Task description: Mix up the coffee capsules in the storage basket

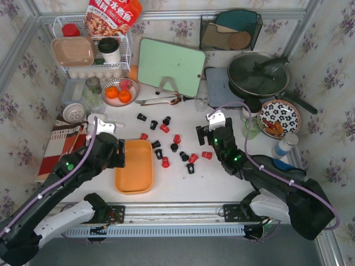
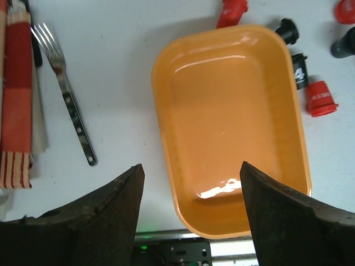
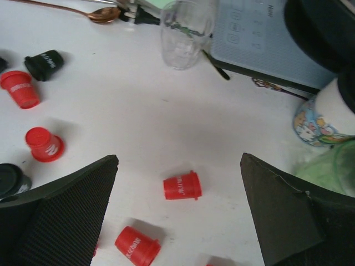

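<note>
The storage basket (image 1: 133, 166) lies near the worktop's near edge, left of centre, its long side running near to far. It is empty. The left gripper (image 2: 191, 166) hangs over the basket's left rim with its jaws spread and nothing between them; in the left wrist view the two fingers frame the basket's near left corner.

The coffee capsules (image 1: 174, 147) lie loose on the bare worktop, from just beside the basket's right rim out to the middle. In the top view I count about six red and eight black, most tipped on their sides. A red one (image 2: 232, 11) sits at the basket's far rim, and two black ones and a red one (image 2: 320, 98) lie along its right side.

The right gripper (image 3: 178, 158) hovers over the right end of the scatter with its jaws wide and holding nothing. A red capsule (image 3: 182, 185) lies on its side below the gap, apart from both fingers.

Toward the far edge:
- one bowl (image 1: 132, 95) holding two oranges (image 1: 118, 94)
- a white wire rack (image 1: 125, 50) holding a beige-pink tray (image 1: 72, 51)
- a lidded frying pan (image 1: 258, 75)

A patterned plate (image 1: 285, 111) near the right edge holds some food. One fork (image 2: 69, 100) lies beside a striped cloth (image 2: 15, 100) at the left edge.
</note>
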